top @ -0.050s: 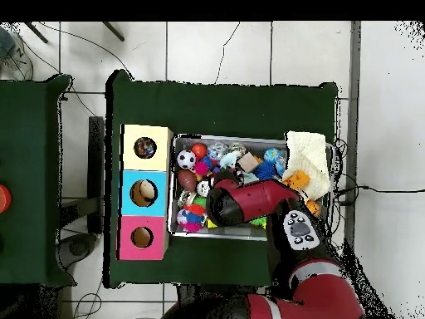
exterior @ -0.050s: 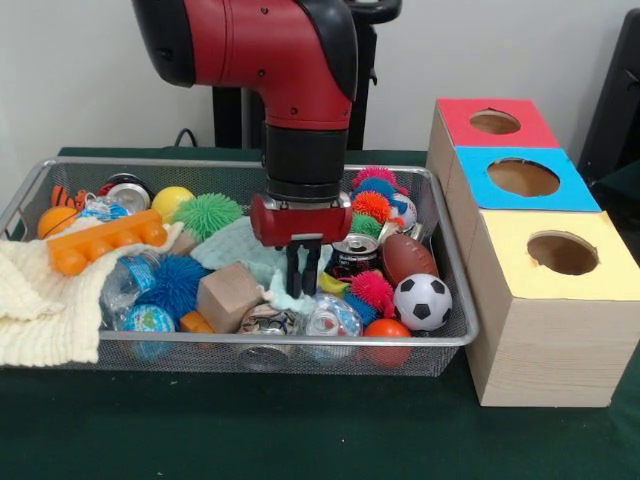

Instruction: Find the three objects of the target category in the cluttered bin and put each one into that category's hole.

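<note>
Green table, full wire bin point(exterior @ -0.050s: 455, 340): my claw point(exterior @ -0.050s: 303, 283), fingers closed, pinches teal cloth point(exterior @ -0.050s: 240, 250), soft, light, by a fold.

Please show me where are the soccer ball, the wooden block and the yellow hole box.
soccer ball point(exterior @ -0.050s: 422, 301): front view, on its white and black face.
wooden block point(exterior @ -0.050s: 229, 296): front view, on its front face.
yellow hole box point(exterior @ -0.050s: 520, 245): front view, on the bare yellow top beside the hole.
</note>
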`<state>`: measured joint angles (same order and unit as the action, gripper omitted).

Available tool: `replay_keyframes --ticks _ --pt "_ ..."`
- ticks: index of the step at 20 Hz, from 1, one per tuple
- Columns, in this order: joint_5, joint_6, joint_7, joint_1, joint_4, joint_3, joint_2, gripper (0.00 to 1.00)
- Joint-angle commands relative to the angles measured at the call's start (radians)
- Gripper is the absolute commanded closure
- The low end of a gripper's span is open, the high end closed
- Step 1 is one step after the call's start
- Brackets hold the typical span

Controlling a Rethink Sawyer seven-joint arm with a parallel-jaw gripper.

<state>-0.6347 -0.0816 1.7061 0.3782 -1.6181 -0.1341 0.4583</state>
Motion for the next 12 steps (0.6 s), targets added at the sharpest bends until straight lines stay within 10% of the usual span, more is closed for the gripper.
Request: replay_keyframes --ticks 1,8,12 --pt "0.033 -0.069 0.066 0.093 -0.108 -0.120 0.020 1.00" --pt "0.119 -0.158 0.063 0.169 -0.358 -0.195 0.302 1.00" --pt "0.138 -0.192 0.037 0.196 -0.401 -0.209 0.341 1.00"
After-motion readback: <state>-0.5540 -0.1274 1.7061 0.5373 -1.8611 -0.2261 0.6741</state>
